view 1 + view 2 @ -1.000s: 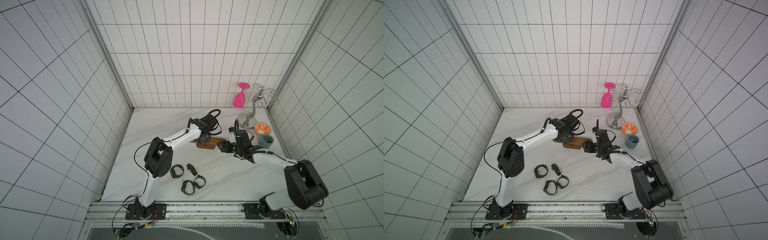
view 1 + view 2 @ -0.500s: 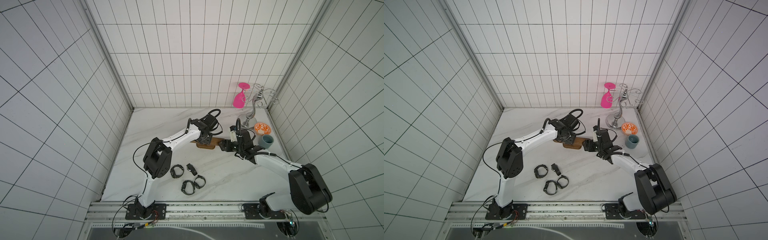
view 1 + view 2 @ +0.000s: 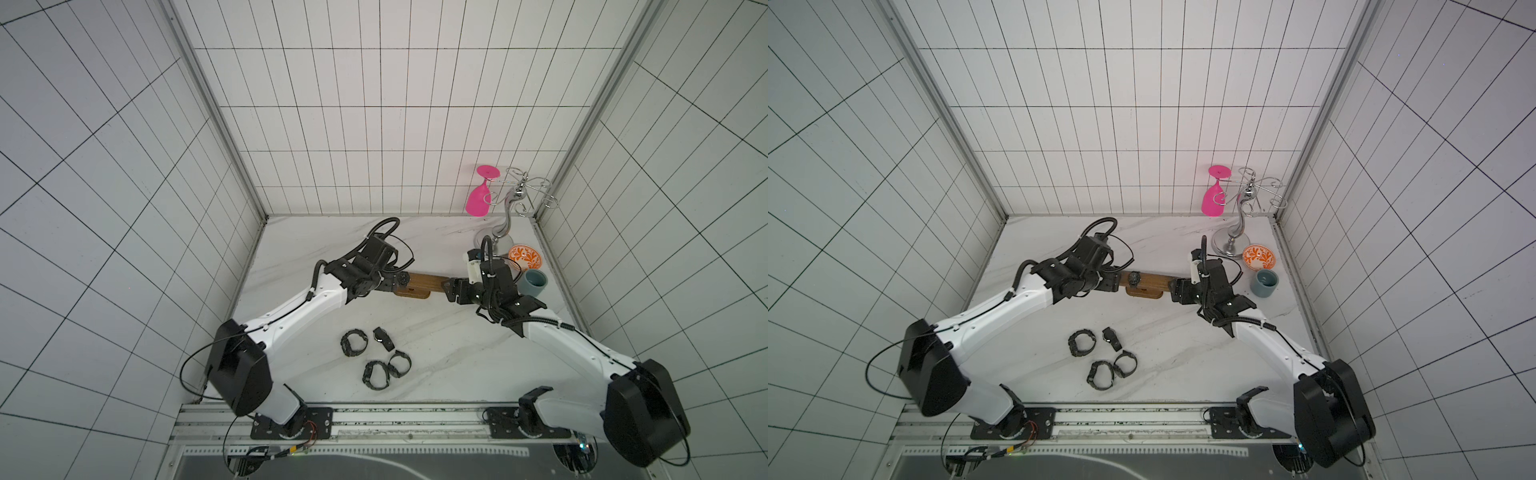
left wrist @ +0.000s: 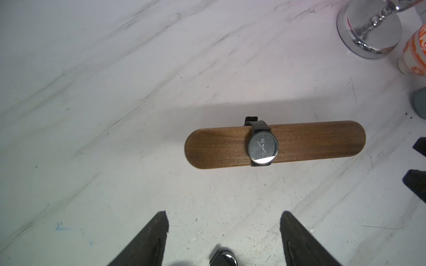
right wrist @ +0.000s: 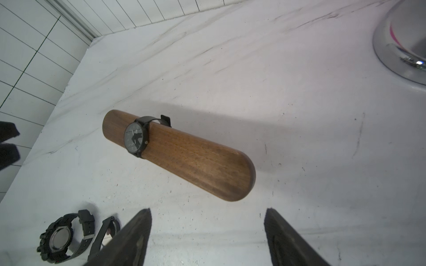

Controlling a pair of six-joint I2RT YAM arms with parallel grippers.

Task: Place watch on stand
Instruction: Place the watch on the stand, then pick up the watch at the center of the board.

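Wooden stand (image 4: 311, 142) is now ringed by dark watch (image 4: 262, 146), just released by L gripper (image 4: 224, 214), seen wide open & empty like R gripper (image 5: 207, 210), so placement is judged done.

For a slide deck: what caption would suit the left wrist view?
Dark-faced watch strapped around the wooden stand; left gripper clear of it, jaws open.
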